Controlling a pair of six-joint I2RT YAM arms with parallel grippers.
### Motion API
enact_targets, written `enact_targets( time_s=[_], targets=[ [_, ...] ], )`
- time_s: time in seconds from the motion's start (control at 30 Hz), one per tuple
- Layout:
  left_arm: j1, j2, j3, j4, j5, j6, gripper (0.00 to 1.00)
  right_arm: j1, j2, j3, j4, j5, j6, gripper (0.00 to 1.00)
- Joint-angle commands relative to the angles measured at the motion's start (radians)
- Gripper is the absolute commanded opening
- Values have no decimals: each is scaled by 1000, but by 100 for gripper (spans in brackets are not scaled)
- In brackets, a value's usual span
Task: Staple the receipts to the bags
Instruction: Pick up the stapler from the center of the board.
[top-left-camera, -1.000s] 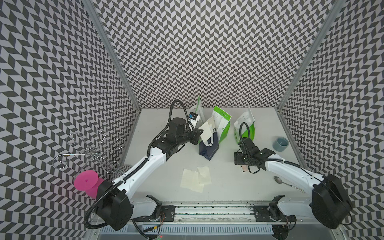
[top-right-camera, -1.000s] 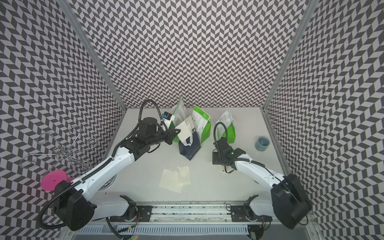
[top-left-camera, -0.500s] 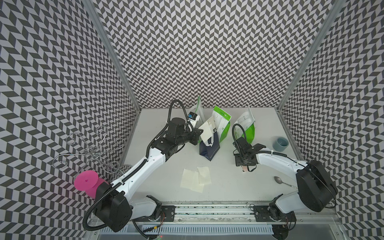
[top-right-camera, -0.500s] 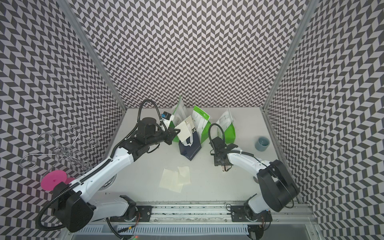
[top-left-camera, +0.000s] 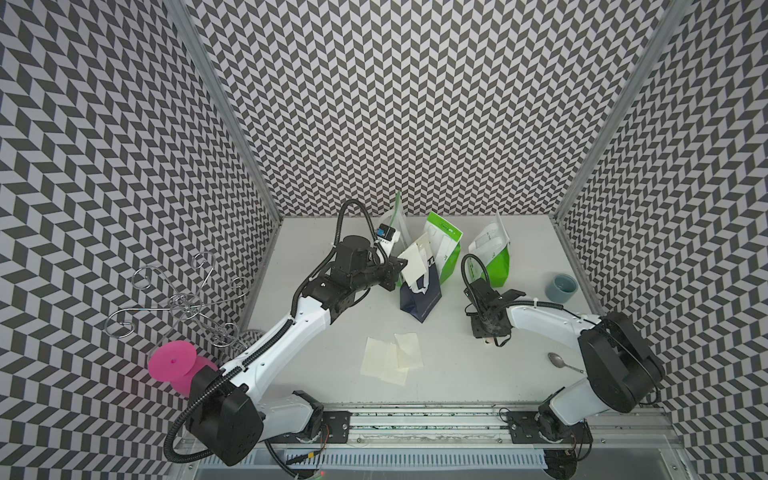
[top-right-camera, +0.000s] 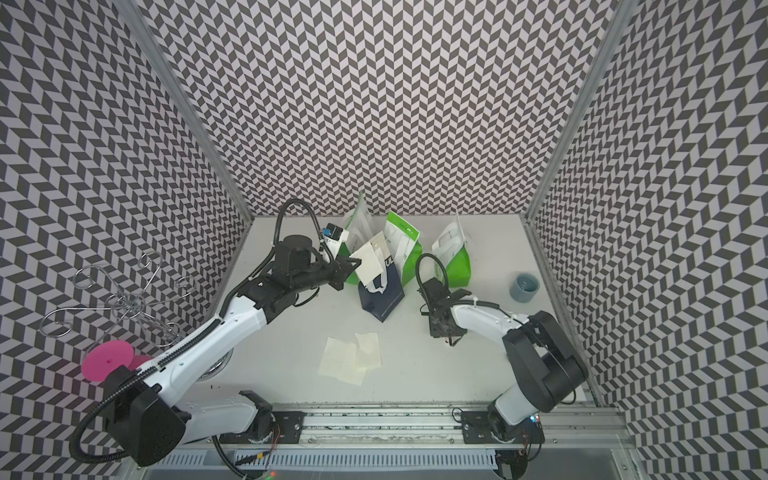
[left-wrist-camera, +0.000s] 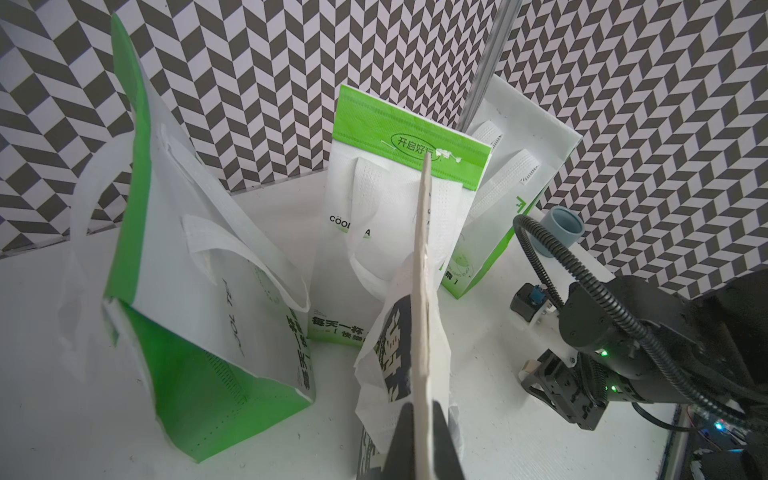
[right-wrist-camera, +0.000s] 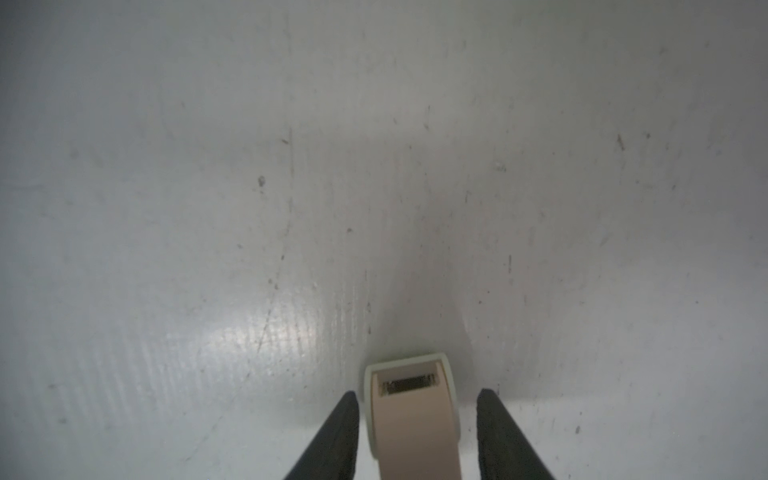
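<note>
The left jaws pinch a thin cream paper receipt by the navy-and-white paper bag; at its four o'clock, the right jaws, spread, straddle a small pinkish-white stapler.

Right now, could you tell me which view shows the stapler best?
The right wrist view: the stapler sits close up between the right tool's fingers, staple slot facing the camera. In both top views the arm hides all but a pale sliver. The left wrist view shows only a pale bit.
</note>
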Motion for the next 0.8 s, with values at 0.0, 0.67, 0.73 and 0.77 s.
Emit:
enact_targets(
  time_s=[0.0, 0.67, 0.73, 0.77],
  targets=[
    [-6, -12, -4, -5, 8, -1, 0, -8, 21, 2, 26, 8, -5, 38],
    [-11, -15, -8, 2, 23, 18, 0, 64, -508, 99, 319, -145, -53, 13],
    [-12, -18, -10, 5, 28, 20, 0, 114, -550, 112, 418, -156, -61, 13],
    [-13, -20, -10, 5, 28, 21, 0, 146, -566, 123, 472, -155, -74, 13]
  ],
)
